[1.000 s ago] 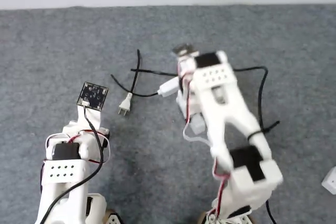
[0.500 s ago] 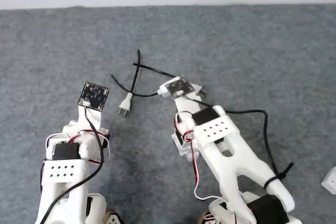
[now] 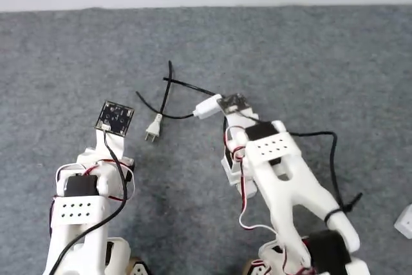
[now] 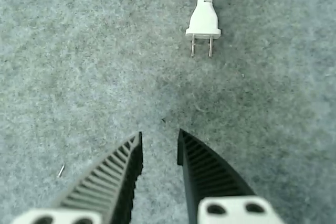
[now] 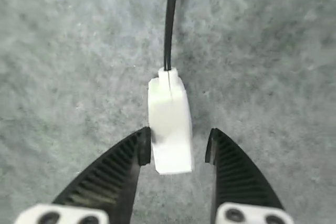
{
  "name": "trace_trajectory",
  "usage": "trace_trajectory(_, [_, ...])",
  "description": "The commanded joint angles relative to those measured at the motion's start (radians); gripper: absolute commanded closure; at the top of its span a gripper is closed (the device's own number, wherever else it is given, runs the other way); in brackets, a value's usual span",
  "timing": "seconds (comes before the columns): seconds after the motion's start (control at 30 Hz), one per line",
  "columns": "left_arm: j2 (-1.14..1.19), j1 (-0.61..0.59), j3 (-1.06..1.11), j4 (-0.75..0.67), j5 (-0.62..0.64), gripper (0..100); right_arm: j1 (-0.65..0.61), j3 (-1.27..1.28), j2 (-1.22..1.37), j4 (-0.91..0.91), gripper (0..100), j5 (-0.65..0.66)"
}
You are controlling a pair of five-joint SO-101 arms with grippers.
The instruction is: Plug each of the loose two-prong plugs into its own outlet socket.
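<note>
A white two-prong plug point(image 4: 203, 22) lies flat on the grey worktop point(image 3: 322, 49), its bare metal prongs pointing toward the robot. A black cord point(image 3: 168, 88) leaves its back and curves away. To its right, apart from it, lies a white oblong socket point(image 5: 169, 124) on its own black cord, flat and slightly askew. It sits between the spread fingers of the right pincer point(image 5: 176, 141); its slots cannot be made out.

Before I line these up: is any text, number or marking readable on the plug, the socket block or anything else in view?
No text, label, number or sign is readable.
The two-prong plug is plain white, with no visible marking.
The white socket block between the right gripper fingers shows no print on its visible face.
The grey mat carries no signs.
</note>
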Motion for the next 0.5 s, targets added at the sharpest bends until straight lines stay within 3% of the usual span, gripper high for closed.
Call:
trace_trajectory(0.0, [0.0,0.006,-0.01,-0.02,-0.012,89,0.01,-0.098,-0.102,0.062,82.9,0.012])
trace_trajectory(0.1, [0.0,0.006,-0.01,-0.02,-0.012,89,0.001,-0.109,-0.176,0.091,84.2,0.012])
trace_trajectory(0.23, [0.0,0.006,-0.01,-0.02,-0.012,89,-0.11,-0.068,-0.232,0.108,99.4,0.057])
trace_trajectory(0.37, [0.0,0.006,-0.01,-0.02,-0.012,89,-0.232,0.006,-0.234,0.102,98.2,0.109])
trace_trajectory(0.47, [0.0,0.006,-0.01,-0.02,-0.012,89,-0.205,0.02,-0.234,0.079,98.3,0.117])
